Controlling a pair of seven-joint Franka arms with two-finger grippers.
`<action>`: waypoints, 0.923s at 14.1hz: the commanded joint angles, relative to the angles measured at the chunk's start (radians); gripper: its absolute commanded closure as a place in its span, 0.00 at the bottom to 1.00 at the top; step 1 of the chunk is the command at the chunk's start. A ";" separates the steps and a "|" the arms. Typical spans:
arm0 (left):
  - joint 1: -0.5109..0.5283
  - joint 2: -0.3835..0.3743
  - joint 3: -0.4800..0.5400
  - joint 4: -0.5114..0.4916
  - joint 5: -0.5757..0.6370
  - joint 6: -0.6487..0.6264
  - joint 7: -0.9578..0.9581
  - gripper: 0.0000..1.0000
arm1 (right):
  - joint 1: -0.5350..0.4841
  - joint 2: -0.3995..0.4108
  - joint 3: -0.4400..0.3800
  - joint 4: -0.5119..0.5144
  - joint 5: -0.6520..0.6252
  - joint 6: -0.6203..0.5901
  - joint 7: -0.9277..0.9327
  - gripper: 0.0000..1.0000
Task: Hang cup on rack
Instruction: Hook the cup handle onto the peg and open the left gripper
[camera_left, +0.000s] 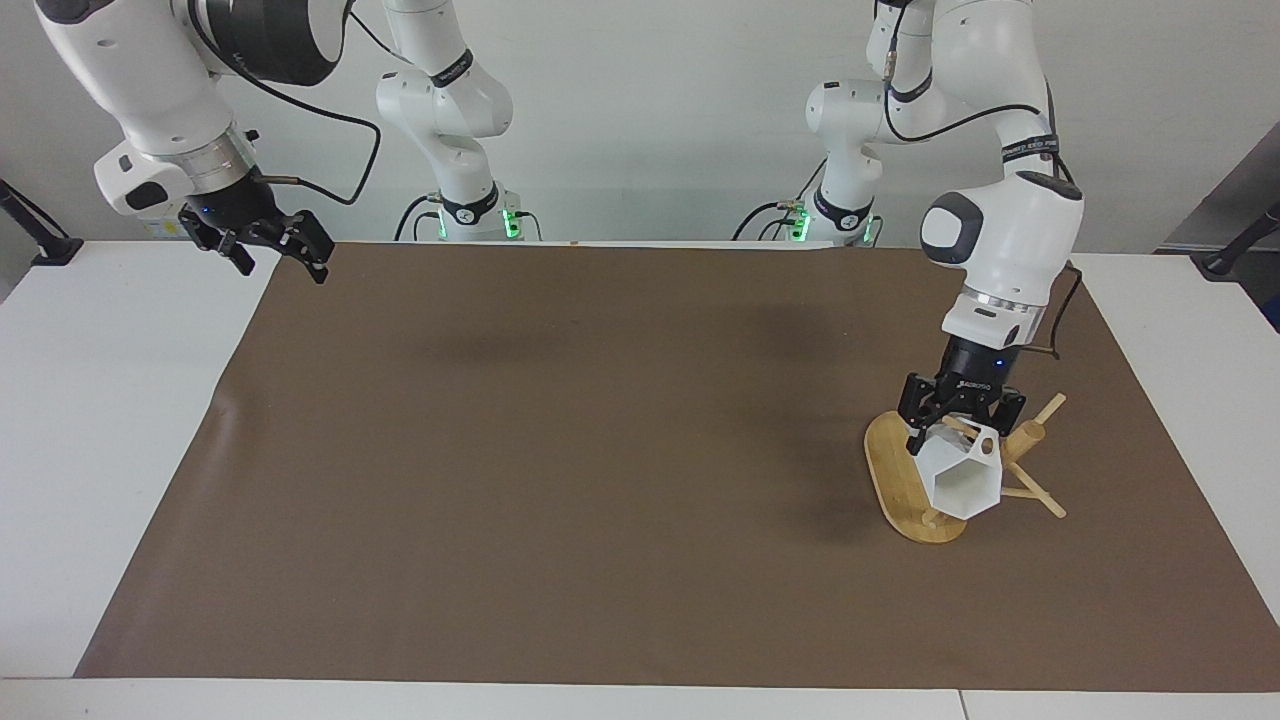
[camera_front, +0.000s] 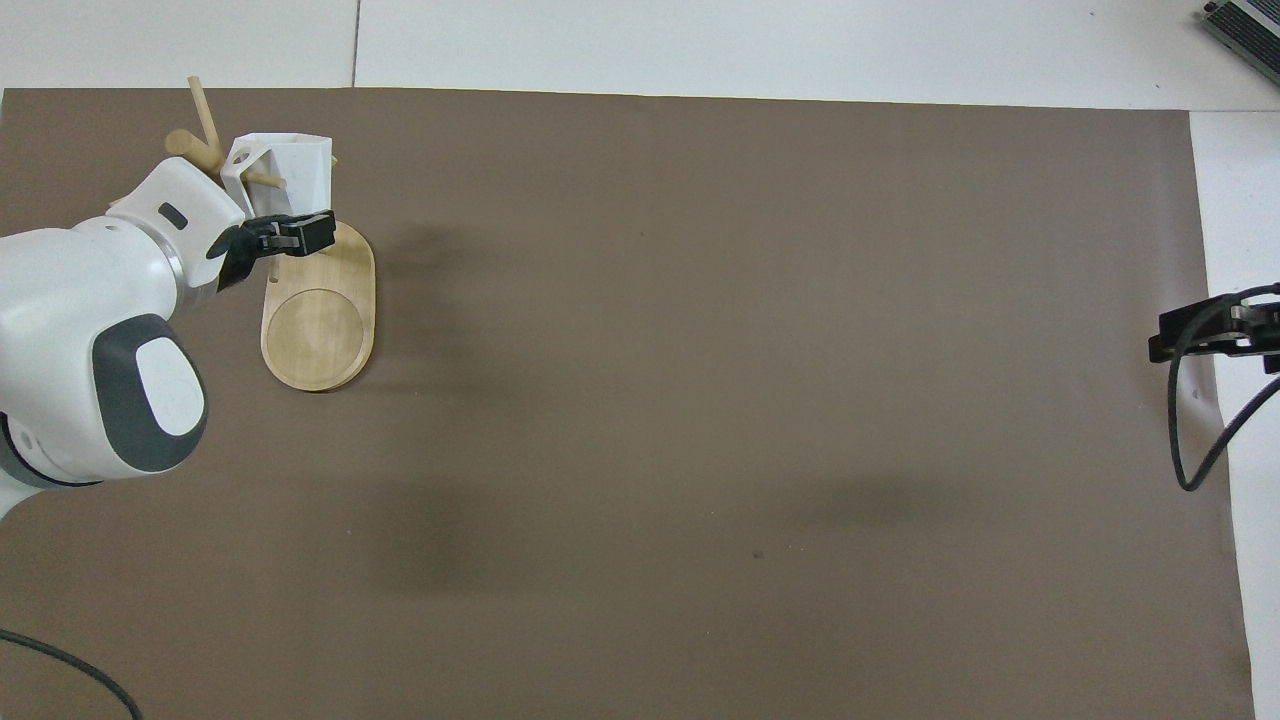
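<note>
Facing view alone shows the cup's (camera_left: 962, 478) hexagonal mouth at the rack (camera_left: 905, 480).

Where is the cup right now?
The cup is in the left gripper, held among the pegs of the rack at the left arm's end of the table.

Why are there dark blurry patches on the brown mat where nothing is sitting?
Facing view: those are soft shadows of the raised arms on the mat, one darker beside the rack and cup. Overhead view: the same faint smudges show, soft-edged, with no glare.
</note>
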 joint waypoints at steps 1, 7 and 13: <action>0.001 0.012 0.007 0.046 0.024 -0.053 -0.029 0.01 | -0.002 -0.014 0.000 -0.021 0.018 0.016 -0.025 0.00; 0.004 0.009 0.011 0.119 0.030 -0.197 -0.038 0.00 | -0.004 -0.014 0.000 -0.021 0.018 0.016 -0.025 0.00; 0.021 -0.100 0.027 0.211 0.229 -0.599 -0.139 0.00 | -0.004 -0.014 0.000 -0.021 0.018 0.016 -0.025 0.00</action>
